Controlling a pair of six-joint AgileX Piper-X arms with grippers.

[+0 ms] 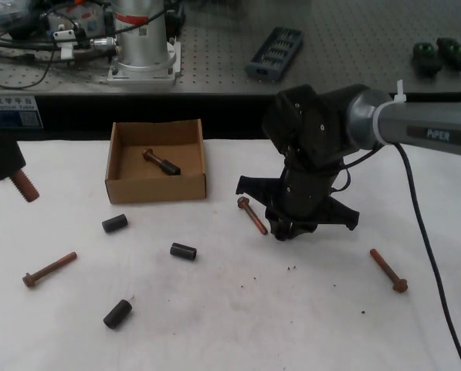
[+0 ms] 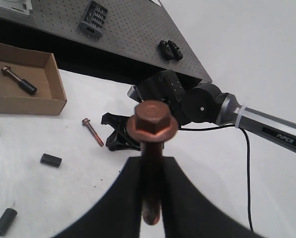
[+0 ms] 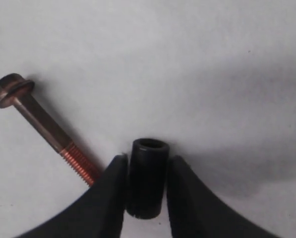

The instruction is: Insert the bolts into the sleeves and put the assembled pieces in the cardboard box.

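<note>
Misalignment is your main worry from here. Your left tool [image 2: 151,166] is clamped on a bolt [image 2: 151,148] by its shank and held up over the left edge of the counter [image 1: 292,325], head toward the wrist and threaded end free. Your right tool [image 3: 148,161] is pinched on a sleeve [image 3: 148,181] low over the middle of the counter, with the open bore facing up toward the wrist. The two parts are well apart, so they must be brought together in the air. If the axes are not lined up, the thread tip will likely catch the sleeve's rim and twist one part in its grip, or push it out altogether. Watch the loose bolt [image 1: 253,215] lying just beside your right tool, because a sideways lift could knock it and send it rolling. The cardboard box [image 1: 157,189] already holds one assembled piece [image 1: 162,163], so a careless drop there could bounce off it.
</note>
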